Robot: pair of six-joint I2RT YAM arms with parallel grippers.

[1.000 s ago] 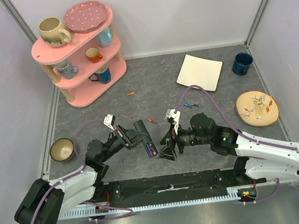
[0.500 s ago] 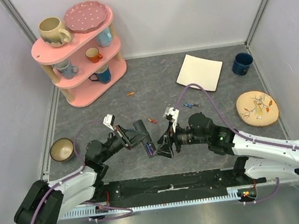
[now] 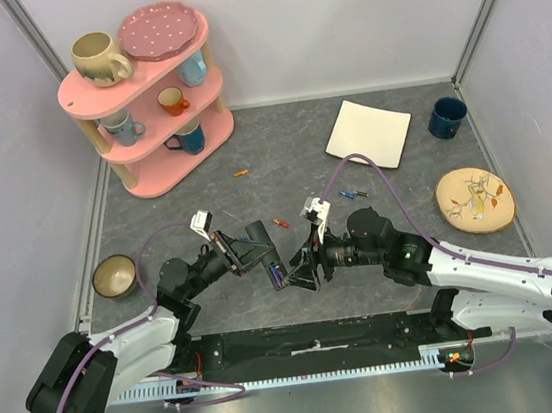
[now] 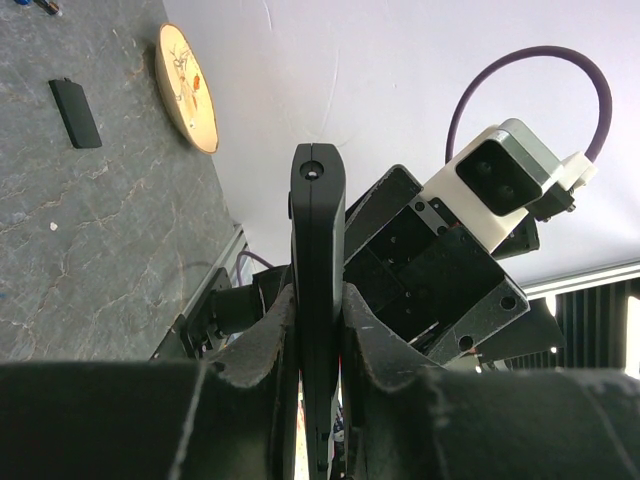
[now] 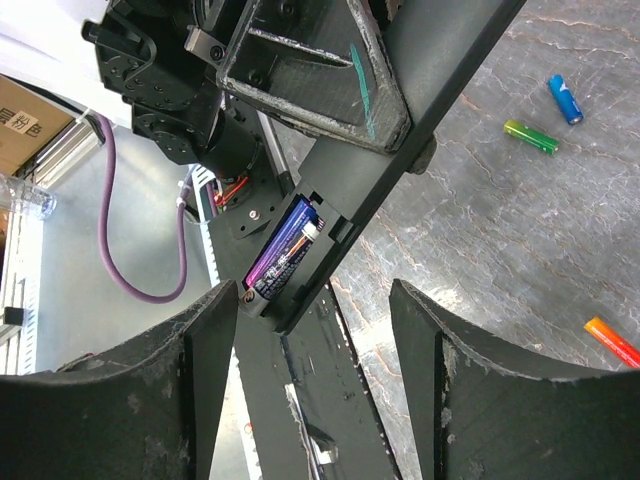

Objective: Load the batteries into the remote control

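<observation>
While the left tool [image 4: 318, 300] is clamped shut on the remote control [image 4: 318, 230], the remote sits off the worktop [image 4: 110, 230]. It's edge-on in the left wrist view, pinched between both fingers [image 4: 270, 335].

Top view: the remote is between the two arms, over the front-centre of the worktop, with the right tool [image 3: 302, 272] just beside its lower end.

Right wrist view:
- The remote runs diagonally, upper right to lower left, back side towards the camera.
- The battery recess is uncovered at the lower end, with a purple battery [image 5: 285, 250] seated in it.
- The right tool is spread wide and grips nothing, its fingers [image 5: 470, 400] straddling the remote's lower end.
- One finger is clearly apart from the remote. The other is close to it; can't tell if it touches.

Loose on the worktop:
- A blue battery [image 5: 563, 98] and a green battery [image 5: 531, 137] lie near each other.
- An orange battery [image 5: 612, 342] lies well apart from that pair.
- A second orange battery [image 3: 241, 172] lies near the foot of the pink shelf [image 3: 146, 91].
- A small flat black piece [image 4: 75, 112] lies flat near the round plate [image 4: 188, 85].

Also on the worktop: a square white plate [image 3: 369, 133] with a blue mug [image 3: 445, 117] beside it at the back right, and a bowl [image 3: 114, 276] at the left edge.
</observation>
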